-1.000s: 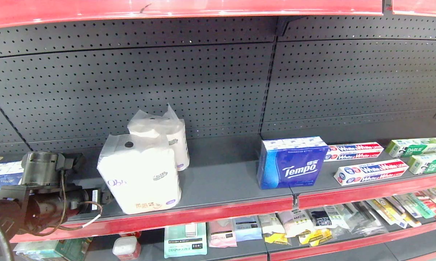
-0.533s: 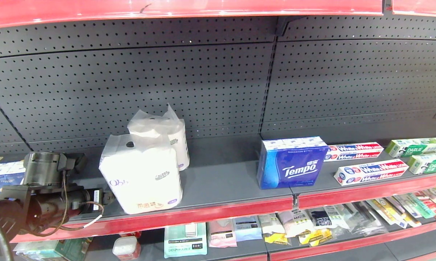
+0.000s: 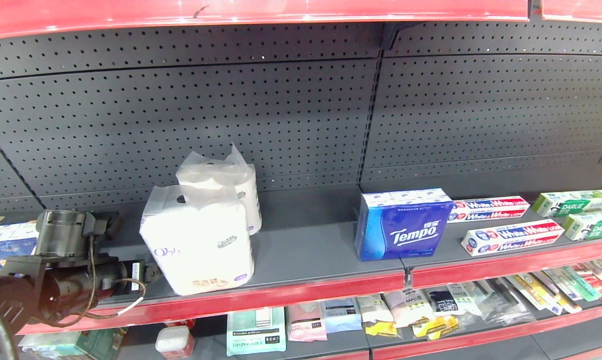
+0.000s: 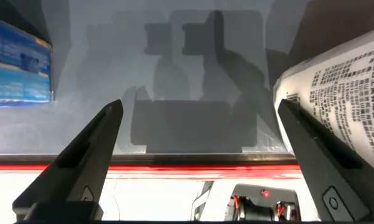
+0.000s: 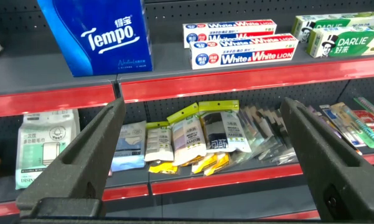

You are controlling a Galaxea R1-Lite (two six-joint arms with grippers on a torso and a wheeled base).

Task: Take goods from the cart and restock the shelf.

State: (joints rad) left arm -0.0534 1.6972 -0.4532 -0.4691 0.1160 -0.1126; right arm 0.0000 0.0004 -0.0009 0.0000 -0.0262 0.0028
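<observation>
While the left gripper (image 4: pixel 199 106) hangs at the front edge of the shelf (image 3: pixel 306 250), fingers spread wide and gripping nothing, the white toilet-roll pack (image 3: pixel 198 245) stands upright just to its right, beside one finger (image 4: pixel 317 162); whether they touch cannot be told. A second roll pack (image 3: pixel 233 192) stands behind it. Farther right sit a blue tissue pack (image 3: pixel 403 225) and toothpaste boxes (image 3: pixel 511 236). The right gripper (image 5: pixel 203 102) is likewise spread and empty.
</observation>
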